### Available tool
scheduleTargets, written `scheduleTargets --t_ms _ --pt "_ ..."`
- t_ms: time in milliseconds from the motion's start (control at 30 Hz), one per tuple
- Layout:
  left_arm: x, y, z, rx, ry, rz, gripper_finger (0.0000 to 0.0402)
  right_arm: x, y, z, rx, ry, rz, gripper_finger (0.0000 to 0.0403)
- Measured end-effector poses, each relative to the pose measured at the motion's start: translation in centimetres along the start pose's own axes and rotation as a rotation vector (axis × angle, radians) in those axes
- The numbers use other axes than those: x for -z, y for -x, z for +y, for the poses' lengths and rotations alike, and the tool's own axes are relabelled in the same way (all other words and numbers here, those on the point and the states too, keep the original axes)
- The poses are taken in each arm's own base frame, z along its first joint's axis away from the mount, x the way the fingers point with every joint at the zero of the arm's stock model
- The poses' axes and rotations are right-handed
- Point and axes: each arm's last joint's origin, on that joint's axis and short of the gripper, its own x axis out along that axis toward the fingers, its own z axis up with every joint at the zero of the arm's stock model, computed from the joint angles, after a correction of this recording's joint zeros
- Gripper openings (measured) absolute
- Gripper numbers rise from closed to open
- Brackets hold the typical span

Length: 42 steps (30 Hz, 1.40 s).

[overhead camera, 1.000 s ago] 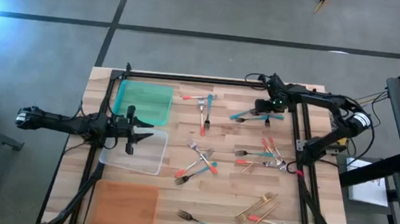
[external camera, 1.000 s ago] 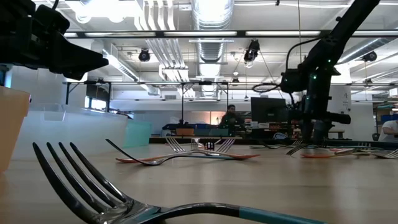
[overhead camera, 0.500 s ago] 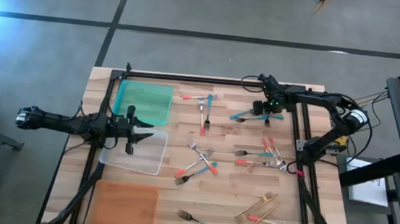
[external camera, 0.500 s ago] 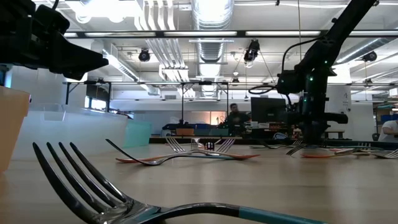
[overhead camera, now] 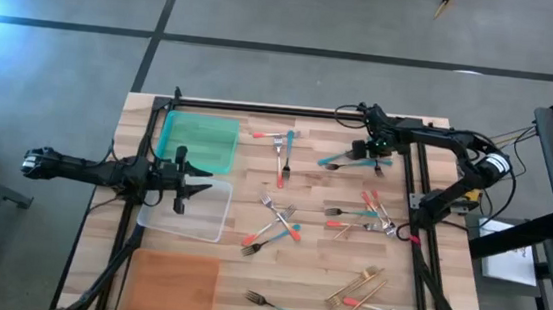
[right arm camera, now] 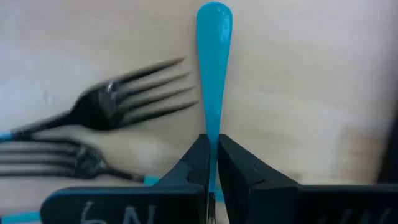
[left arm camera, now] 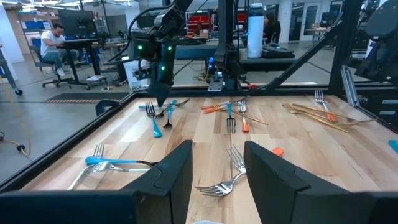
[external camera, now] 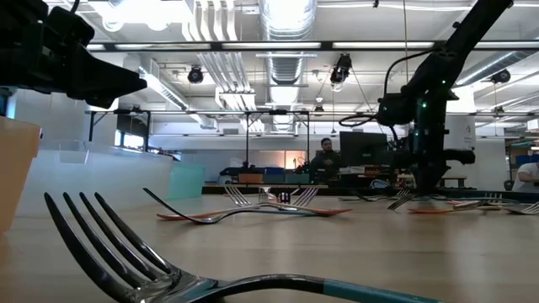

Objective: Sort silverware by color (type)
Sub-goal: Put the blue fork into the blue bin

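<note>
Now right hand (right arm camera: 211, 163) pinching blue fork (right arm camera: 213, 56), near table's far edge (overhead camera: 300, 110)

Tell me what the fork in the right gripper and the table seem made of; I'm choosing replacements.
Fork: the handle looks like smooth glossy teal plastic or enamel, judging by its even colour and soft sheen; its prongs are hidden. The right gripper is shut on it. Table: pale wood planks, matte, with visible grain and seams.

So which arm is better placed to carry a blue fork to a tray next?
The right. Its hand is shut on a blue-handled fork at the table's far right. The left hand hovers open over the clear tray, holding nothing.
</note>
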Motion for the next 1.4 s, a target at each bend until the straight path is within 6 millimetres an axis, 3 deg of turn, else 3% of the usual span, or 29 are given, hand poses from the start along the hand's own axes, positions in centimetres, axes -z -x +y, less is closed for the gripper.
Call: scheduleTargets --t_ms 333,733,1033,1400 --pt "0.0 0.0 0.0 0.000 0.000 0.000 0.0128 -0.4 3.3 -0.7 0.046 -0.028 -0.178 0.0013" --pt "0.0 0.0 0.0 0.000 0.000 0.000 0.0128 -0.5 10.4 -0.4 -0.210 -0.061 -0.561 0.0013" --pt "0.0 0.0 0.0 0.000 0.000 0.000 0.0128 1.1 13.8 4.9 -0.601 0.097 -0.731 0.0012" --pt "0.0 0.0 0.0 0.000 0.000 0.000 0.0128 5.8 15.2 13.7 -0.960 0.363 -0.867 0.0012"
